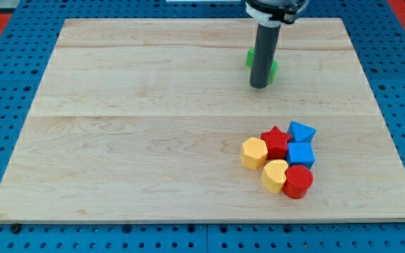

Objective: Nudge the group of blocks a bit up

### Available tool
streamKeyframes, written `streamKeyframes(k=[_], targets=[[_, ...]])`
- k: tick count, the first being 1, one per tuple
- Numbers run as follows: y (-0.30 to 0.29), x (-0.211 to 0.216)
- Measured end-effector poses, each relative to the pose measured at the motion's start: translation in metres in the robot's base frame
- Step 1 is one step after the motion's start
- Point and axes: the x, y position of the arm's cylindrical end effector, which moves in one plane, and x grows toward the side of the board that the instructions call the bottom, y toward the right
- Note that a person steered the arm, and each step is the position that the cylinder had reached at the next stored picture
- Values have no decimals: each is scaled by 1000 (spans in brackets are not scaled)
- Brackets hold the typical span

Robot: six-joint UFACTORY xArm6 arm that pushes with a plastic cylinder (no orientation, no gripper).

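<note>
Near view's top, my tip [259, 86] touches green block [272, 69]; glossy block cluster [281, 160] well apart.

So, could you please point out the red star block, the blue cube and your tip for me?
red star block [275, 141], camera view, on its top face.
blue cube [301, 154], camera view, on its top face.
my tip [259, 86], camera view, the rod's very end, above the group, beside a green block.

My pale wooden board [153, 140] carries six clustered blocks near its bottom-right corner and a green block [249, 57] near the top edge.
</note>
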Motion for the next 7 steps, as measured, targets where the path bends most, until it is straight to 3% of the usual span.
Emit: streamKeyframes(k=[2,4,6,7], targets=[[73,27],[118,149],[117,246],[84,247]])
